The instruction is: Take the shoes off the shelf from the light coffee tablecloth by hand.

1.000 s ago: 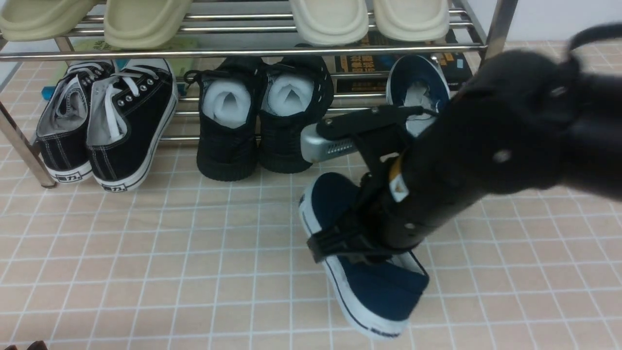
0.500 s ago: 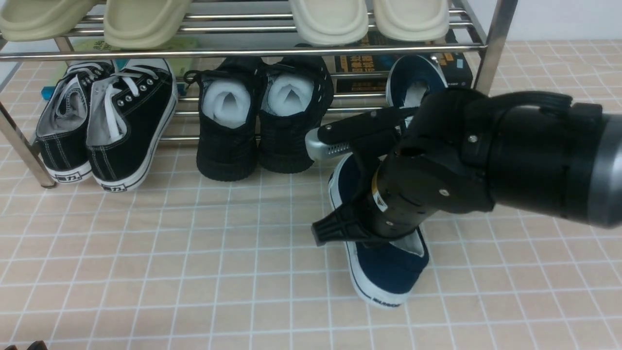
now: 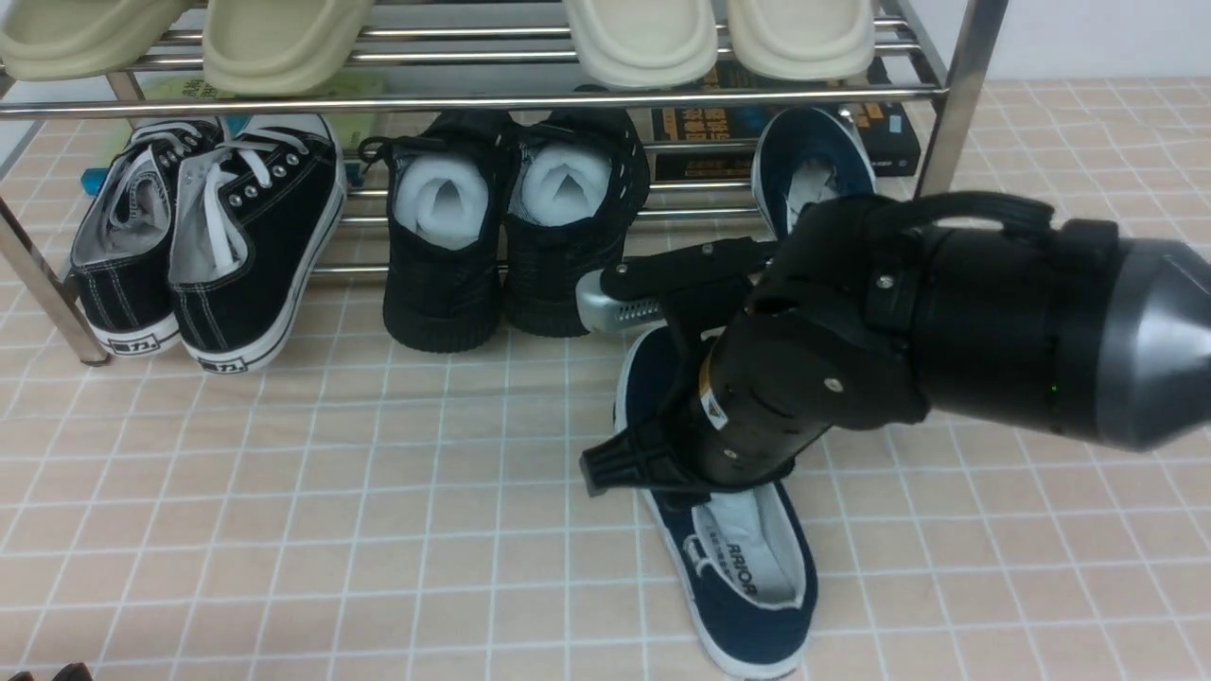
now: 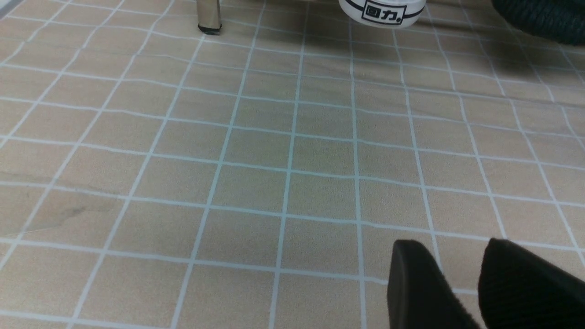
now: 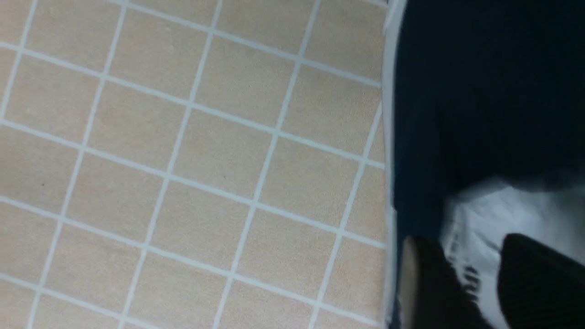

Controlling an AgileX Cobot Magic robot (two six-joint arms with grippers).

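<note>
One navy shoe [image 3: 747, 577] is off the shelf [image 3: 957, 104]. It lies sole-down on the light coffee tablecloth [image 3: 284, 492], just in front of the shelf's right end, toe twd the shelf, heel away. White printed lining shows at the heel opening.

R tool [image 5: 475, 249] is on this shoe at mid-length. In the R wrist view one finger [image 5: 425, 283] sits at the shoe's outer side by the white sole edge, the other is inside over the lining. So the tool looks open around the side wall, tho the view is blurry. R arm [image 3: 993, 322] comes in from the shelf's right side and covers the shoe's middle in front view.

Other navy shoe [image 3: 814, 156] is on the shelf's bottom tier, right end, next to the right leg. It has white paper inside and is partly hidden by the arm. A dark printed box [image 3: 719, 128] lies behind that tier.

Same tier, mid-shelf: all-black shoes [image 3: 511, 236], white stuffing inside. At the shelf's left end: black lace-up sneakers [image 3: 218, 246], tilted, heels down at the cloth. On the tier above: two prs of pale slippers [image 3: 643, 38].

L tool [image 4: 459, 246] is over bare cloth in front of the shelf's left leg, well apart from it. Its fingers have a narrow gap w/ nothing btwn them.
</note>
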